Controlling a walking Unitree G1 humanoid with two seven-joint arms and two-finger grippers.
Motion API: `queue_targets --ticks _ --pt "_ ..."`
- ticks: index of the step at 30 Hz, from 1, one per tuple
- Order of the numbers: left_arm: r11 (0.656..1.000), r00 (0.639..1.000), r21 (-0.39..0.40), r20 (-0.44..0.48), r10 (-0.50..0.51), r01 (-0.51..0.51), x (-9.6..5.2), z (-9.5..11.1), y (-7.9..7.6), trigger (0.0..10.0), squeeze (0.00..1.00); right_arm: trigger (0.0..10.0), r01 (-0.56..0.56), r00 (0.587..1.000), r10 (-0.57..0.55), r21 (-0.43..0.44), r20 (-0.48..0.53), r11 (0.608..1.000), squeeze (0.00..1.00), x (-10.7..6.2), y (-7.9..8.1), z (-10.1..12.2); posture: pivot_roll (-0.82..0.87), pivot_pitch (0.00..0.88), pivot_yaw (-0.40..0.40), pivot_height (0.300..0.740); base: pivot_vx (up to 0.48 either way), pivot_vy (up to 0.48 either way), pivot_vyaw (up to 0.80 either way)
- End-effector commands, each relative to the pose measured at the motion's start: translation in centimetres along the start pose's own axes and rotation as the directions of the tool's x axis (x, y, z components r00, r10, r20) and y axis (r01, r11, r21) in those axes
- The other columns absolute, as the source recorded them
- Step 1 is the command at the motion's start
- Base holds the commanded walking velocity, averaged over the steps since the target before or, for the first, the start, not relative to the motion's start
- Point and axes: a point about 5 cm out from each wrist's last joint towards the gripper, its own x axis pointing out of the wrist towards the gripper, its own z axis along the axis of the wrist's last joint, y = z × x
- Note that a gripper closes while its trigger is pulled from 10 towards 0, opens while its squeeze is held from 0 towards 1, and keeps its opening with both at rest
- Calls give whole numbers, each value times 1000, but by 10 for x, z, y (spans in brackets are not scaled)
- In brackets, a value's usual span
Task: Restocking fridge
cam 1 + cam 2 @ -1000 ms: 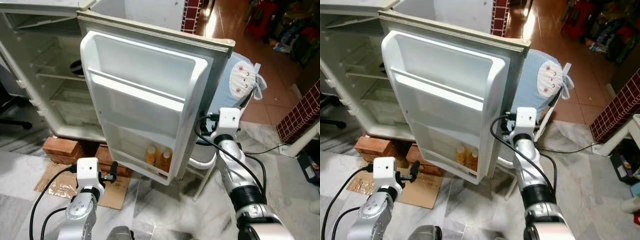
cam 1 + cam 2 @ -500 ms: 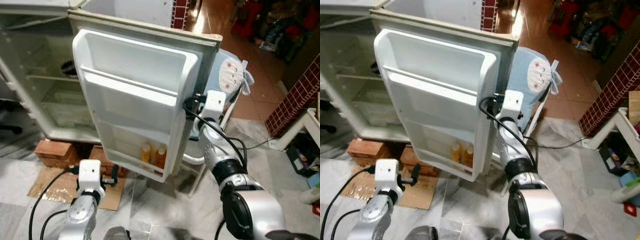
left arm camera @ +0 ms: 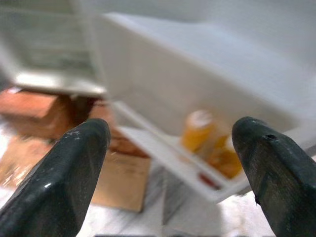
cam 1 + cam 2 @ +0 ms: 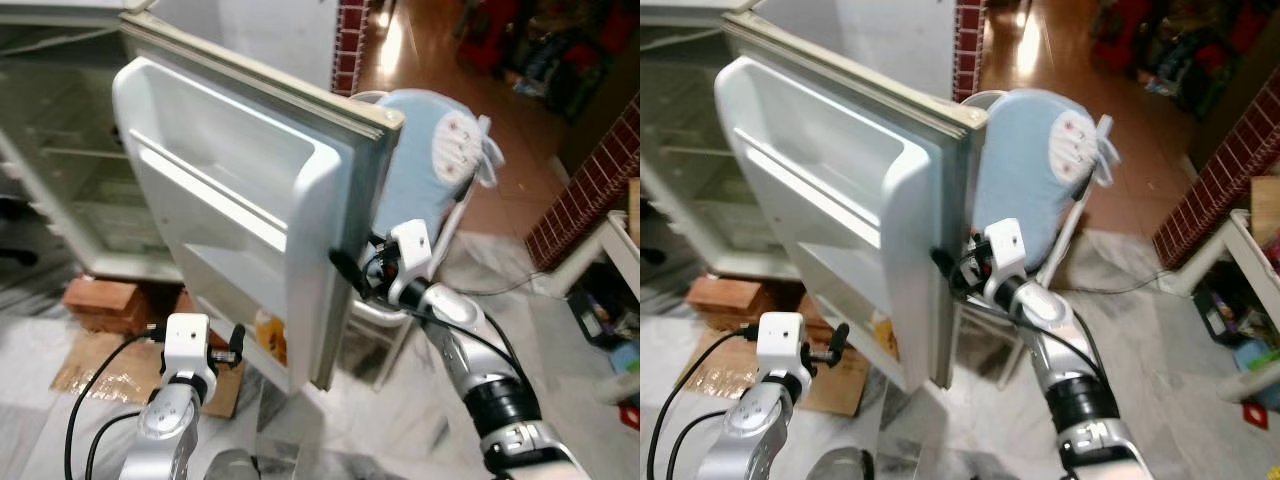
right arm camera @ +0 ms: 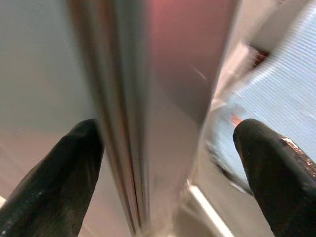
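The fridge door (image 4: 240,190) stands open, its white inner side with moulded shelves facing the robot, and the right end effector (image 4: 350,272) is at the door's free edge, about halfway down. In the right wrist view its two black fingers (image 5: 54,182) are spread wide, one on each side of the door edge (image 5: 128,123); whether they press on it I cannot tell.

The left end effector (image 4: 232,342) hangs low, near the foot of the door and apart from it. In the left wrist view its fingers (image 3: 59,173) are wide apart and hold nothing.

Two orange bottles (image 3: 200,131) stand side by side on the door's bottom shelf; the left wrist view shows both, the eye views only part of them (image 4: 270,335).

Behind the door is a chair with a pale blue cushion (image 4: 425,160). Two bricks (image 4: 100,300) prop up the fridge cabinet (image 4: 60,150), with flattened cardboard (image 4: 100,365) lying on the floor.
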Motion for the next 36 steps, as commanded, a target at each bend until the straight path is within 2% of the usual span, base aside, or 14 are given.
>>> queue_targets --ticks 1,3,5,8,11,15,18,21,22,24,29,30,33,36 --pt "999 1000 -18 0 26 -26 -2 1 3 10000 0 10000 180 981 -182 -33 -70 983 0 -6 -32 -4 90 0 -45 740 0 0 0" --pt "999 999 -19 -2 32 -32 -3 0 4 10000 0 10000 219 968 -223 -43 -114 975 0 -8 -40 -7 100 0 -49 740 0 0 0" --pt "999 999 -10 0 33 -33 -5 0 4 10000 0 10000 146 976 -158 -89 -147 985 0 -9 -44 -8 110 0 -51 740 0 0 0" --pt "999 999 -12 -2 38 -38 -6 0 6 10000 0 10000 75 989 -77 -15 -129 997 0 -7 -42 -8 111 0 -50 740 0 0 0" --pt "999 999 -13 -4 40 -40 -6 0 6 10000 0 10000 58 990 -62 -35 -123 998 0 -6 -41 -8 106 0 -45 740 0 0 0" --pt "1000 1000 -1 -12 26 -26 -4 1 5 10000 0 10000 202 976 -206 -51 -78 978 0 9 -37 3 99 0 -36 740 0 0 0" --pt "1000 1000 13 -6 28 -27 -3 4 5 10000 0 10000 246 969 -246 11 26 969 0 30 -16 30 110 0 -32 740 0 0 0" --pt "999 999 15 -6 33 -33 -4 4 7 10000 0 10000 220 973 -223 51 57 974 0 36 -5 38 115 0 -33 740 0 0 0" --pt "999 999 16 -8 36 -36 -4 3 8 10000 0 10000 141 985 -150 109 85 984 0 40 8 42 120 0 -37 740 0 0 0" --pt "999 999 14 -9 40 -40 -4 2 9 10000 0 10000 -10 990 -6 115 139 993 0 42 28 47 119 0 -41 740 0 0 0" --pt "999 999 12 -11 37 -37 -4 2 7 10000 0 10000 -233 958 196 169 209 958 0 33 46 49 110 0 -42 740 0 0 0" --pt "999 999 13 -11 31 -31 -3 2 6 10000 0 10000 -389 911 352 161 216 907 0 19 54 45 101 0 -40 740 0 0 0" --pt "1000 1000 16 -8 21 -21 -1 3 4 10000 0 10000 -604 793 579 129 188 786 0 -21 57 31 94 0 -39 740 0 0 0" --pt "1000 1000 17 -8 23 -23 0 4 5 10000 0 10000 -606 795 600 127 89 785 0 -42 40 9 90 0 -38 740 0 0 0"
